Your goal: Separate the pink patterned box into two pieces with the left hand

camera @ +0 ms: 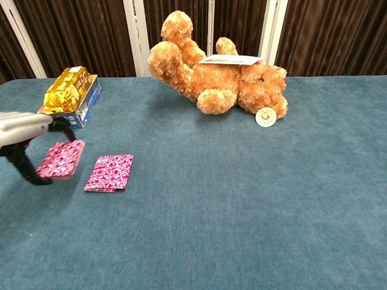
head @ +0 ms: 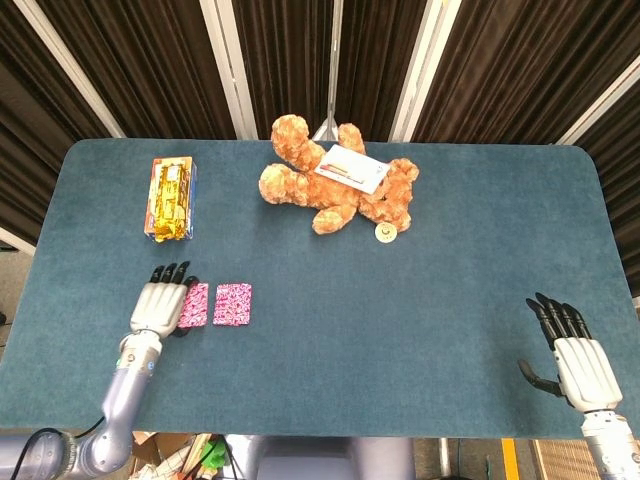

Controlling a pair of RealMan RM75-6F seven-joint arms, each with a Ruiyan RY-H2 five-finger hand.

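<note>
One box piece held in left hand (head: 156, 306), other piece (camera: 109, 173) on table (camera: 242, 199).

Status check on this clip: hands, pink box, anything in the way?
Left hand holds one box piece. Other piece flat on table. Right hand open, idle. Nothing obstructing.

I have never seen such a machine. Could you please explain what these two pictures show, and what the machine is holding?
This is a two-armed robot at a blue table. One picture looks down from its head, the other forward from its chest. The left robot hand holds one pink piece of a patterned box, lifted and tilted. The other pink piece lies flat beside it. The right robot hand is open and holds nothing. Farther back lie a teddy bear with a card on it and a yellow package.
</note>
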